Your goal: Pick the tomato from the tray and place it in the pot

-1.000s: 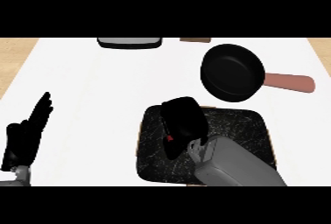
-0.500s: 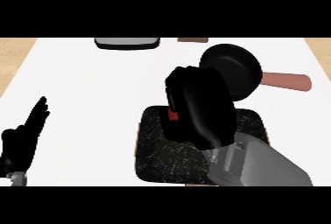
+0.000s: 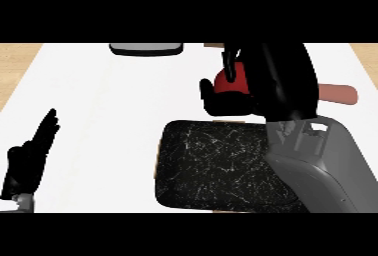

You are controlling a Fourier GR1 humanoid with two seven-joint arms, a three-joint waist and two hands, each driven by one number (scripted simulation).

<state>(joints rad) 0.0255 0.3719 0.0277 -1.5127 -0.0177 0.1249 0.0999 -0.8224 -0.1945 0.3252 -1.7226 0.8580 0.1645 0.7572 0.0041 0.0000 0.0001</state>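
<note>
Right hand [image 3: 277, 70] is curled round the tomato [image 3: 230, 82], which we see as a red patch between thumb and fingers, held clear above the desk [image 3: 103, 115] beyond the far edge of the dark tray [image 3: 214, 165]. We judge the carry step to be in hand: the tomato is off the tray and not yet placed. The pot is hidden behind the hand; only its reddish handle [image 3: 338, 93] shows at the right. The next move calls for centring over the pot's mouth before releasing. Left hand [image 3: 29, 155] rests with straight fingers near the left edge. Open desk lies left of the tray; a grey object [image 3: 146, 48] sits at the far edge.
</note>
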